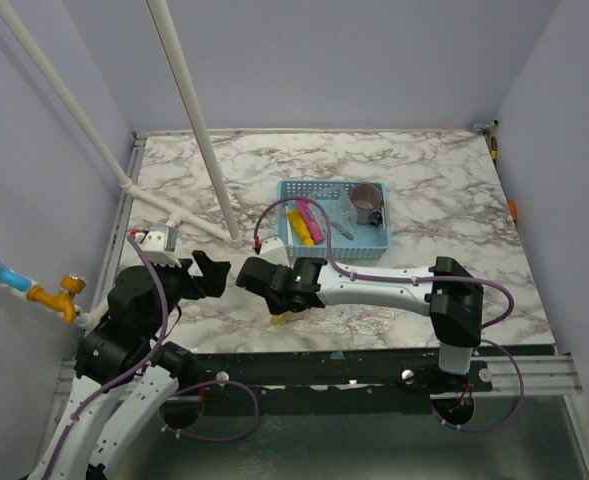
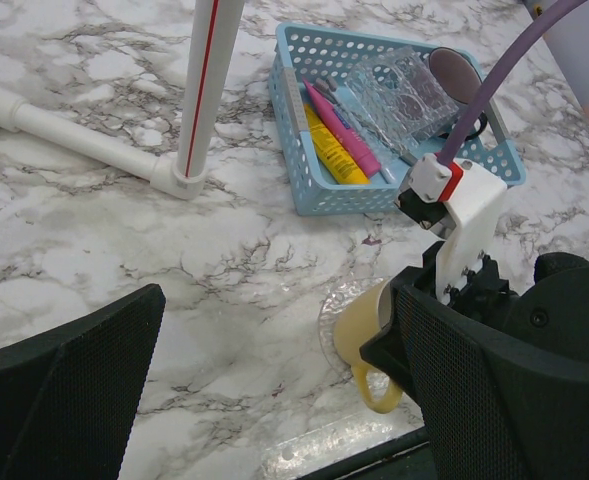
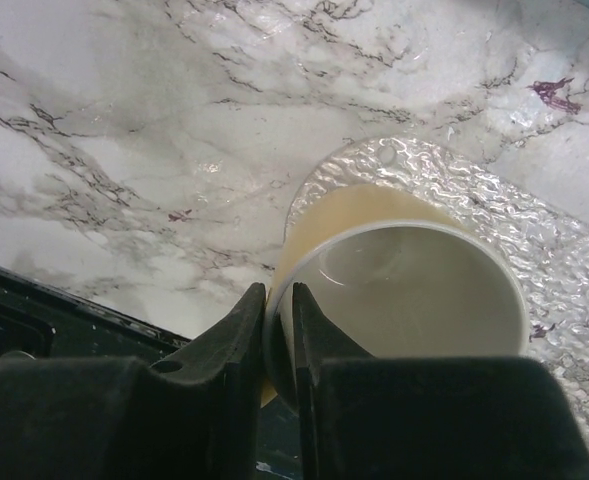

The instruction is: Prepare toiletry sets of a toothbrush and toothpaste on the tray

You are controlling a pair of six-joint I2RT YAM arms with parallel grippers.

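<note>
The blue basket tray (image 1: pixel 334 246) stands mid-table; it also shows in the left wrist view (image 2: pixel 374 200). In it lie a pink tube (image 2: pixel 349 135) and a yellow tube (image 2: pixel 332 158) side by side, with a thin grey brush (image 1: pixel 340 226) beside them. I cannot make out the pale blue brush. My right gripper (image 3: pixel 279 330) is shut on the rim of the yellow mug (image 3: pixel 404 290), one finger inside and one outside, holding it tilted over a clear textured disc (image 3: pixel 534 230) near the front edge. My left gripper (image 1: pixel 212 275) is open and empty, left of the mug (image 2: pixel 359 335).
A translucent purple mug (image 1: pixel 366 203) and a clear plastic piece (image 2: pixel 404 90) sit in the tray's right part. White pipes (image 1: pixel 199 130) slant over the left of the table, with a pipe fitting (image 2: pixel 174 175) lying on it. The table's front edge (image 2: pixel 374 455) is just below the mug.
</note>
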